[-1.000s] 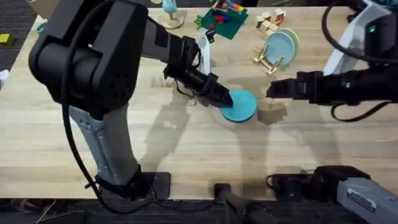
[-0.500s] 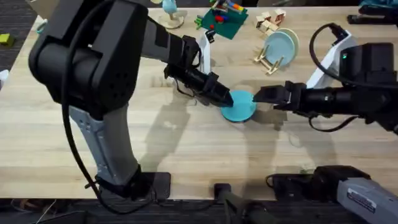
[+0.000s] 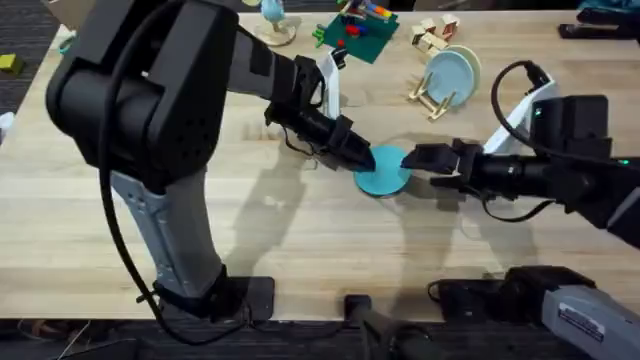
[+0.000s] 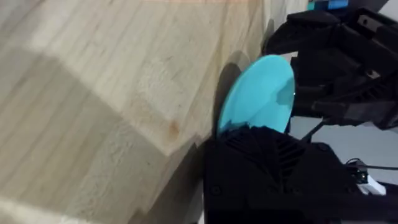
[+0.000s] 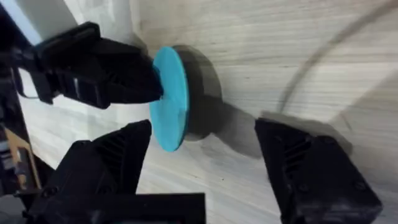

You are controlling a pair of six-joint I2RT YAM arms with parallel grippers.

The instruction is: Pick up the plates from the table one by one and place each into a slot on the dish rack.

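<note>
Turquoise plate (image 3: 386,170) sits near the middle of the table (image 3: 300,240), tipped up off the wood on one side, with its shadow showing beneath it in both wrist views. The left gripper (image 3: 358,160) has its fingers closed on the plate's edge on the side toward the left arm; in the left wrist view the plate (image 4: 258,93) rises from between the black fingers, with the other arm's gripper just beyond it. The right gripper (image 3: 428,158) reaches in from the opposite side, its tip just beside the plate's far edge. In the right wrist view its two fingers (image 5: 118,155) stand wide apart, with the plate (image 5: 171,96) edge-on ahead of them, closer to one finger than the other, and the left gripper (image 5: 149,84) clamped on its rim. At the back right of the table, the pale blue plate (image 3: 450,72) stands upright in the dish rack (image 3: 432,100).
</note>
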